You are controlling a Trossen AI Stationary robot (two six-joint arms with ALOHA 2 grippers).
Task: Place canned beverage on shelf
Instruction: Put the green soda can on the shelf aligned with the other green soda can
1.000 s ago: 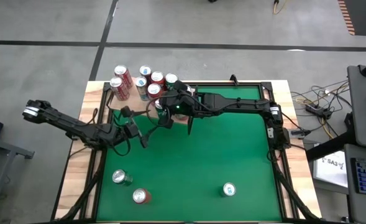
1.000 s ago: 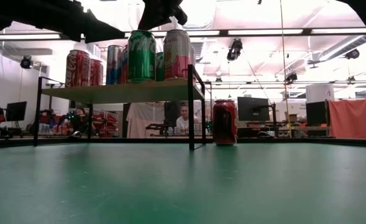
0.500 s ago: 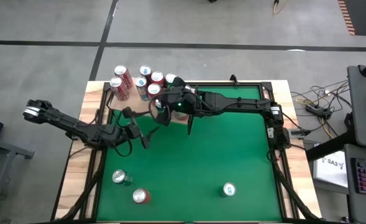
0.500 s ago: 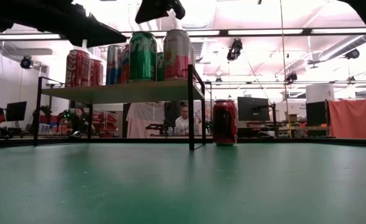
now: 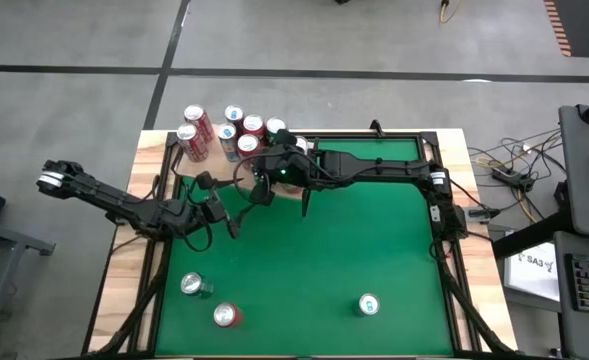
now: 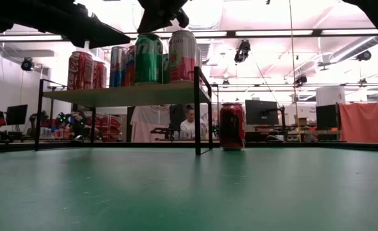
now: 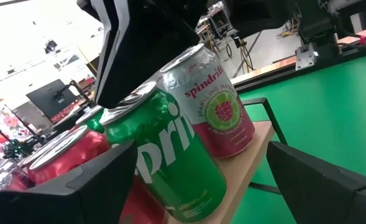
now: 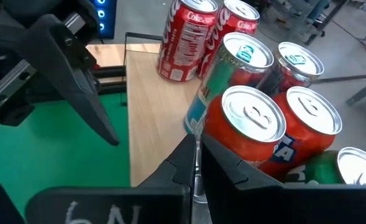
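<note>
Two arms up by the shelf (image 5: 206,150). Vs a second ago: right gripper (image 5: 259,188) has shifted only slightly over the shelf's inner end, sitting at the same height in the low view; left arm hasn't moved, and the cans stay put.

Right gripper: fingers (image 8: 189,158) pressed together, nothing between them. It hangs above the shelf edge, just beside the can cluster, touching none that I can see. In the low view it shows as a dark shape (image 6: 163,11) above the green can (image 6: 147,59) and the pink-and-white can (image 6: 183,56).

Left gripper (image 5: 224,215): jaws wide apart, empty, over the green table (image 5: 374,240) just in front of the shelf. Its wrist view looks between both fingers (image 7: 108,180) at the green can (image 7: 170,158) and the pink-and-white can (image 7: 217,102).

Canned beverages on the shelf: all upright, long axis vertical, tops up. Green and pink-and-white stand side by side at the shelf's inner end, next to the dark upright end panel (image 6: 197,109). Red cans (image 6: 81,70) sit farther along; right wrist view shows red and teal ones (image 8: 245,68) packed close.

Shelf board runs lengthwise along the far-left table edge, raised on thin dark legs.

Off the shelf: a red can (image 6: 231,126) upright on the table just past the end panel; three more cans (image 5: 194,286) (image 5: 227,316) (image 5: 368,304) near the front edge, well apart from the shelf.
</note>
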